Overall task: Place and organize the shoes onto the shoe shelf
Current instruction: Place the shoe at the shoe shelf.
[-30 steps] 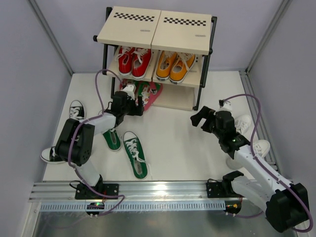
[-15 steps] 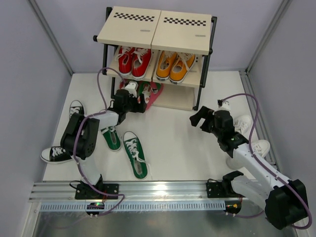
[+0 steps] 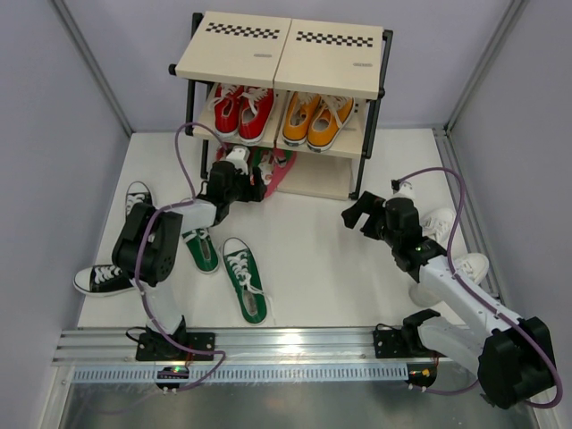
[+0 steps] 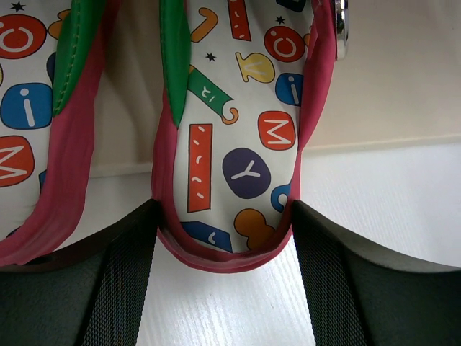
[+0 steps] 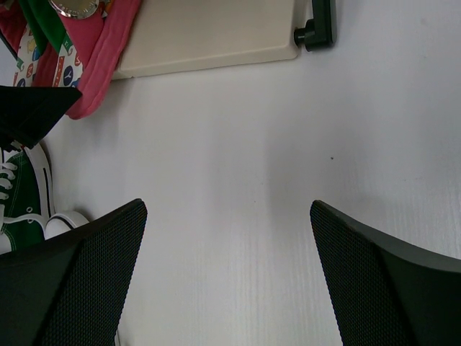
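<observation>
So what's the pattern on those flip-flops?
The flip-flops have white soles with colourful letter shapes, pink edges, green straps; left wrist view.

The flip-flops (image 4: 241, 155) are edged in pink and printed with coloured letters; the shelf (image 3: 241, 61) is topped with black-and-white checks on beige

A robotics lab test cell is indicated by plain grey walls (image 3: 80, 107), a white surface (image 3: 313, 259) and an aluminium mounting rail (image 3: 286, 344).

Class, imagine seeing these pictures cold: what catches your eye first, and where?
The red sneakers and orange sneakers glow on the middle tier of the shoe shelf. Below them, the left gripper straddles the heel of a pink flip-flop printed with bright letters. Green sneakers lie loose on the table.
</observation>
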`<state>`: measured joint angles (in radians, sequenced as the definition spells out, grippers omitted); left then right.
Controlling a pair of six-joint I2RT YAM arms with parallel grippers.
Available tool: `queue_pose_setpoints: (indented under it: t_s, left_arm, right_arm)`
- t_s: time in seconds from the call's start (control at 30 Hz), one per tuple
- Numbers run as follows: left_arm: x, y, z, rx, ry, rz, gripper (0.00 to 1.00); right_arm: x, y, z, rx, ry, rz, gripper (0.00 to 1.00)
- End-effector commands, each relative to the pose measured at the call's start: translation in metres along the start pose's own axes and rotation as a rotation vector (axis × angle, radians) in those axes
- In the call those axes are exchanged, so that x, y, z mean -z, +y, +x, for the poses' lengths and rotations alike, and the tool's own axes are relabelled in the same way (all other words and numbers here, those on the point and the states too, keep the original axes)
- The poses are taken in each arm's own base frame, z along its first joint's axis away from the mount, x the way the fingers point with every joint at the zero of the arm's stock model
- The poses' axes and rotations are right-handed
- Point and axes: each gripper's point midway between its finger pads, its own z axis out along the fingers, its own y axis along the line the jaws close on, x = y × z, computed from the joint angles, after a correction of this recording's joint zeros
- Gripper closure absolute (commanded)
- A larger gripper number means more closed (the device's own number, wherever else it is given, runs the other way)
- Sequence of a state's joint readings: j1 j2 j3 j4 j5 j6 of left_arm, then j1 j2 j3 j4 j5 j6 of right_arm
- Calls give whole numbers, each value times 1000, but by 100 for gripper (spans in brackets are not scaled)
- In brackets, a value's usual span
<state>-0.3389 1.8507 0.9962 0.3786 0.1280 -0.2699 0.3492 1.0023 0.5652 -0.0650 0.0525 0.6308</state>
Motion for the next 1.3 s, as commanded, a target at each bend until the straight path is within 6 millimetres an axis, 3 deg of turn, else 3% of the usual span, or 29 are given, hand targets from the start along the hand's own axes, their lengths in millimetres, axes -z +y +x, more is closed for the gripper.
queue_pose_setpoints:
  t_s: [0.0, 0.33, 0.5, 1.1, 1.27]
  left_arm:
    - [-4, 11, -3, 57, -44, -77, 45]
    - [13, 51, -8, 118, -98, -326, 45]
    - [22, 62, -11, 123, -117, -392, 45]
    - [-4, 45, -18, 127, -134, -369, 44]
    - [-4, 41, -18, 131, -127, -350, 37]
  right_arm:
    - [1, 20, -30, -12, -85, -52, 1]
    - [1, 18, -28, -16, -77, -46, 0]
    - [0, 18, -27, -18, -75, -46, 1]
    - [0, 18, -27, -18, -67, -40, 1]
    - [1, 18, -28, -15, -71, -39, 0]
